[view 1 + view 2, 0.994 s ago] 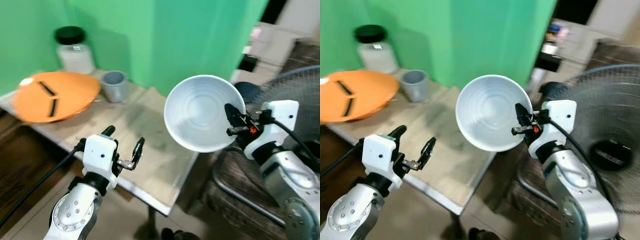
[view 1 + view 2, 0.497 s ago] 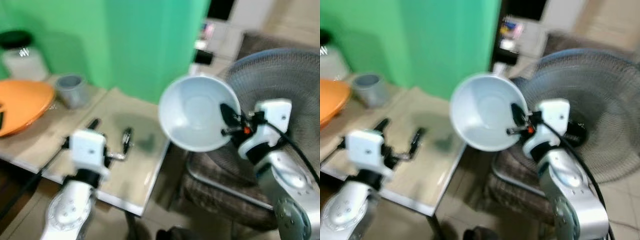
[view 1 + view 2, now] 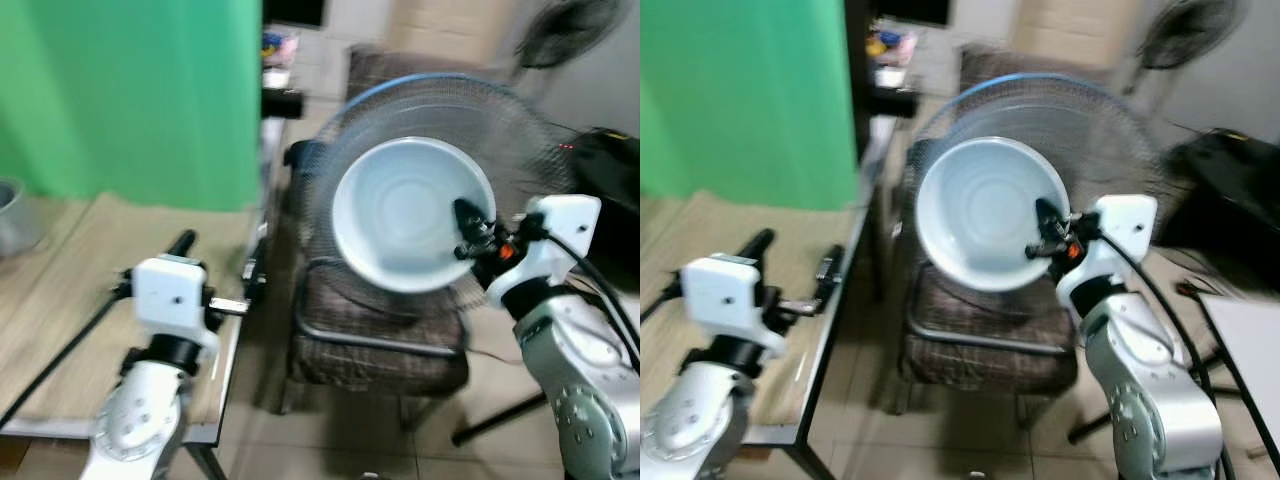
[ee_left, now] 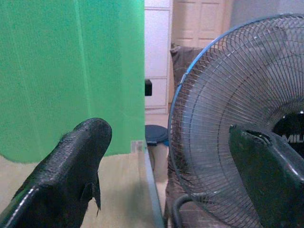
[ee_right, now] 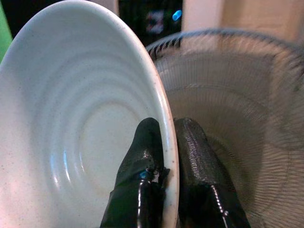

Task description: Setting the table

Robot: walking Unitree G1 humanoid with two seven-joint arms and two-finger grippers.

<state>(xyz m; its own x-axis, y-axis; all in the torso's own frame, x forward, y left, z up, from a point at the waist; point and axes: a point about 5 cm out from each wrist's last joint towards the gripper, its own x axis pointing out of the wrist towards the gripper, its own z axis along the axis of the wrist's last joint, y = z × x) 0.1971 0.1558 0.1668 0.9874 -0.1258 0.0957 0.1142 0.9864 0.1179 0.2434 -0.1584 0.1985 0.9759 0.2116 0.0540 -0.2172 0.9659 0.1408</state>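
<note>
A pale blue-white bowl [image 3: 410, 225] hangs in the air in front of me, tipped so its inside faces me. My right gripper [image 3: 468, 228] is shut on the bowl's right rim; in the right wrist view one black finger [image 5: 145, 156] lies inside the bowl [image 5: 71, 128] and the other outside. My left gripper [image 3: 215, 270] is open and holds nothing, raised above the right edge of the wooden table [image 3: 60, 290]; its two black fingers [image 4: 71, 166] stand wide apart in the left wrist view.
A large standing fan [image 3: 520, 150] with a wire cage stands behind the bowl, over a brown checked chair [image 3: 370, 350]. A green screen [image 3: 130, 90] rises at the left. A grey cup [image 3: 12, 215] sits at the table's far left. Tiled floor lies below.
The view has swung to the right: the orange plate and the jar have left the picture, and the fan and chair now lie ahead. Both grippers have shifted and turned somewhat; the bowl stays held.
</note>
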